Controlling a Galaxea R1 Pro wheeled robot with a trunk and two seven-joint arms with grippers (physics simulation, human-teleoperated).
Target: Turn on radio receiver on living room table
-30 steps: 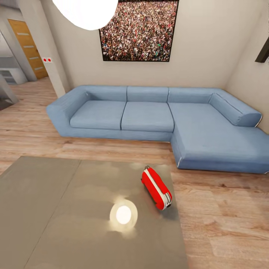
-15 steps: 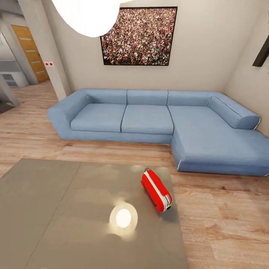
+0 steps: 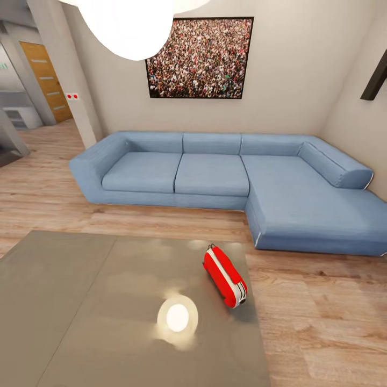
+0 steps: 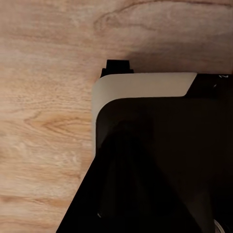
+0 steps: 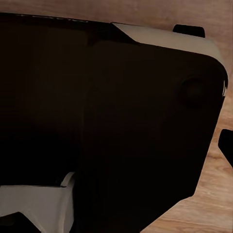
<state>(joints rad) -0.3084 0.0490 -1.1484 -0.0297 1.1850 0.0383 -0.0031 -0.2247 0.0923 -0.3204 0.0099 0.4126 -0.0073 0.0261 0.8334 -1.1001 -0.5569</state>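
Risk lies at the table (image 3: pixel 80 301) edge: radio receiver (image 3: pixel 225 276) sits at two o'clock near its right rim, so a hard push could tip it off. Pincer state: cannot tell.

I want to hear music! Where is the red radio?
In the head view the radio lies on the grey table, near its far right corner, right of the lamp's reflection and in front of the blue sofa.

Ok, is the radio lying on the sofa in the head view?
No, the red radio receiver lies on the grey table near its right edge, apart from the blue sofa behind it.
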